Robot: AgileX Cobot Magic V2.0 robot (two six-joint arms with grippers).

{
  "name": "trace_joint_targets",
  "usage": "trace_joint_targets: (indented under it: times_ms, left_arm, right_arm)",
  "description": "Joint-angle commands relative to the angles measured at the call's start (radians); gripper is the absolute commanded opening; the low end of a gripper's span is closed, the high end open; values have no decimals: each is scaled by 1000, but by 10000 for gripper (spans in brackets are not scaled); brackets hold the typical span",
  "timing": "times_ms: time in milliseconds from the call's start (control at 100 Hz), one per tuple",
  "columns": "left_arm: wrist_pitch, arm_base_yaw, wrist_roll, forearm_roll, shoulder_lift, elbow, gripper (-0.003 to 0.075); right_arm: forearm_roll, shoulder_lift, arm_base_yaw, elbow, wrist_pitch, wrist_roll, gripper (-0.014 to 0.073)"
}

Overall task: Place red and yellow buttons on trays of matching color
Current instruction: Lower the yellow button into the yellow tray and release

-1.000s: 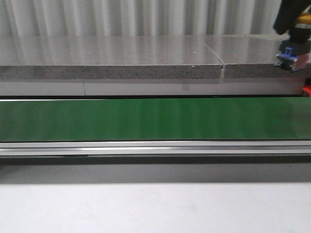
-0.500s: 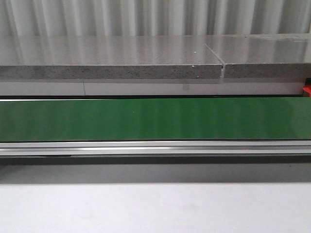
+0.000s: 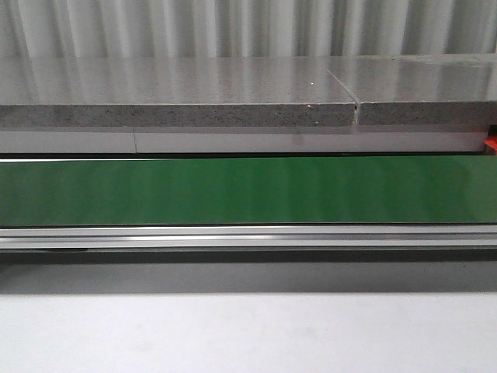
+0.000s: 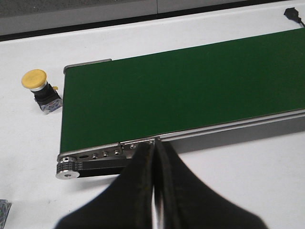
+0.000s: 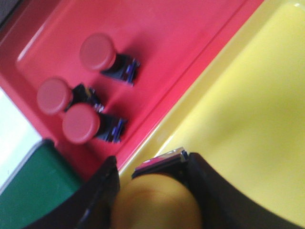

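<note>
button [image 5: 155, 202] in right tool [image 5: 152, 183], cap toward camera

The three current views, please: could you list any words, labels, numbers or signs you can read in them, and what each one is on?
None can be read in any view.
Red buttons in the red tray: no marking visible.
Yellow button beside the green belt: cap blank.
Yellow button in the right gripper over the yellow tray: blurred, nothing legible.
</note>
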Motion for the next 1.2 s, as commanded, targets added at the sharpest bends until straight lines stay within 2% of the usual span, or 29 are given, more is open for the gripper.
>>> trace_joint_targets:
  times_ms: [0, 690, 760, 910, 970, 1020, 1190]
  left_arm:
    - [-71, -8, -1, -10, 3, -26, -21]
    - [-71, -8, -1, -10, 3, -25, -21]
    - [-71, -8, -1, -10, 3, -25, -21]
    - [-71, -8, -1, -10, 3, -25, -21]
    - [-71, -8, -1, -10, 3, -25, -21]
    - [-71, -8, -1, -10, 3, -25, -21]
    - [-71, -8, -1, -10, 3, -25, -21]
  right_arm:
    - [6, -25, -24, -24, -98, 11, 129]
    - [6, 242, -27, -24, -130, 11, 141]
    - [6, 243, -27, -24, -131, 11, 214]
    - [6, 242, -26, -27, -125, 11, 548]
    - [6, 241, -26, -27, -119, 11, 624]
    - [6, 240, -26, -27, -117, 11, 639]
    - [-22, 186, -26, -27, -103, 9, 608]
